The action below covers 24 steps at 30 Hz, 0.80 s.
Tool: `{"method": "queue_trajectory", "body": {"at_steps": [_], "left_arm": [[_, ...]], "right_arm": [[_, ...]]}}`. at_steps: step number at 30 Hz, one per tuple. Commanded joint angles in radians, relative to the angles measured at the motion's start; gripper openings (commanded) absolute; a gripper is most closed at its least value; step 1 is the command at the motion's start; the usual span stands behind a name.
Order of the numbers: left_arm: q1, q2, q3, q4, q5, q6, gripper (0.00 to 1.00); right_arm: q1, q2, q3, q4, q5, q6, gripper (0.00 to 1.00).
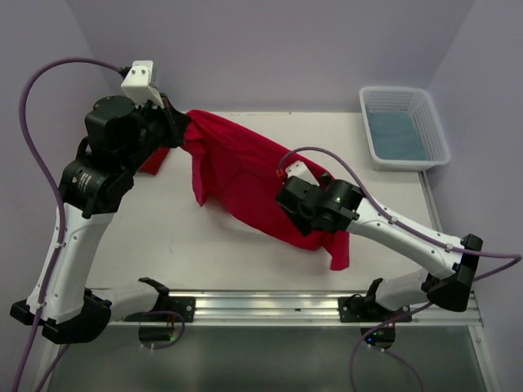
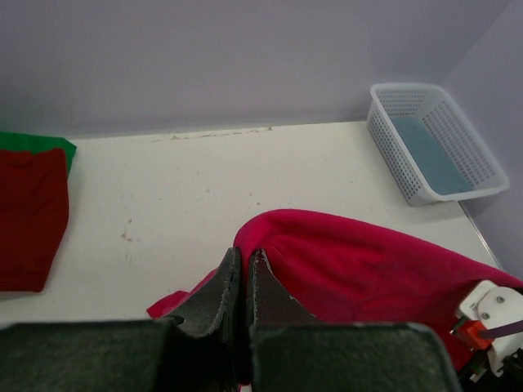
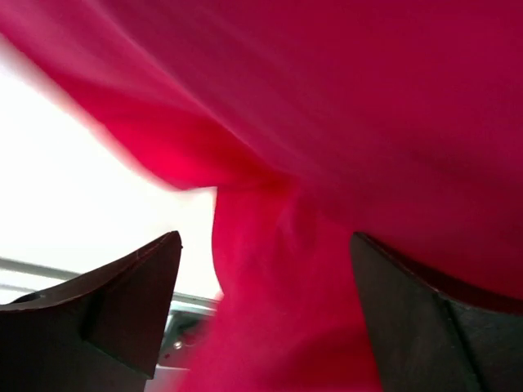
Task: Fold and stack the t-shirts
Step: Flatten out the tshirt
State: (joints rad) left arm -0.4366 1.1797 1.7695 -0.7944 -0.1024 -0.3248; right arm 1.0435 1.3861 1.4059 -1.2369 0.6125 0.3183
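Two arms are out over the table (image 1: 155, 245) and one shirt is in play: the crimson-pink t-shirt (image 1: 245, 175) hangs from the left gripper over the middle of the white top, running from the far left down toward the near right, rumpled and creased. Left gripper (image 2: 243, 273) is up at the far-left end of it, pinched tight on an edge of the cloth. From its wrist camera the pink fabric bulges up in a rounded fold just past the tips. Right gripper (image 3: 265, 241) is over the lower middle of the same shirt, jaws spread wide. Its own camera shows the cloth sagging down between the two dark fingers (image 3: 122, 302) (not clamped, the pads stand well apart with fabric loose in the gap). A tail of the shirt trails toward the near edge beside the right arm. Off to the left, the darker red t-shirt (image 2: 29, 216) lies folded flat on the table. A strip of the green t-shirt (image 2: 37, 143) peeks out from beneath its far edge, so red sits on green. Over in the far right corner stands the white latticed basket (image 1: 409, 166), well apart from the shirts, with something flat and blue on its floor
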Motion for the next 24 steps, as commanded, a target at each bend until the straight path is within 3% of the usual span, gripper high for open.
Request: {"method": "queue_trajectory", "body": {"at_steps": [1,10,15,17,19,24], "left_arm": [[0.007,-0.014,0.056,0.038,-0.071,0.023,0.00],[0.010,-0.061,0.096,-0.037,-0.125,0.017,0.00],[0.010,-0.107,0.024,-0.051,-0.115,-0.014,0.00],[0.010,-0.120,-0.014,-0.046,-0.118,-0.025,0.00],[0.010,-0.132,-0.042,-0.043,-0.122,-0.036,0.00],[0.010,-0.141,-0.099,-0.028,-0.103,-0.054,0.00]], "right_arm": [[-0.046,-0.021,0.039,-0.168,0.156,0.110,0.89],[-0.270,0.017,-0.056,0.083,0.087,-0.031,0.93],[-0.321,0.152,-0.007,0.189,0.014,-0.024,0.93],[-0.321,0.177,0.017,0.215,-0.052,-0.002,0.91],[-0.319,0.156,-0.055,0.363,-0.252,-0.030,0.90],[-0.321,0.171,-0.142,0.618,-0.515,-0.042,0.85]]}}
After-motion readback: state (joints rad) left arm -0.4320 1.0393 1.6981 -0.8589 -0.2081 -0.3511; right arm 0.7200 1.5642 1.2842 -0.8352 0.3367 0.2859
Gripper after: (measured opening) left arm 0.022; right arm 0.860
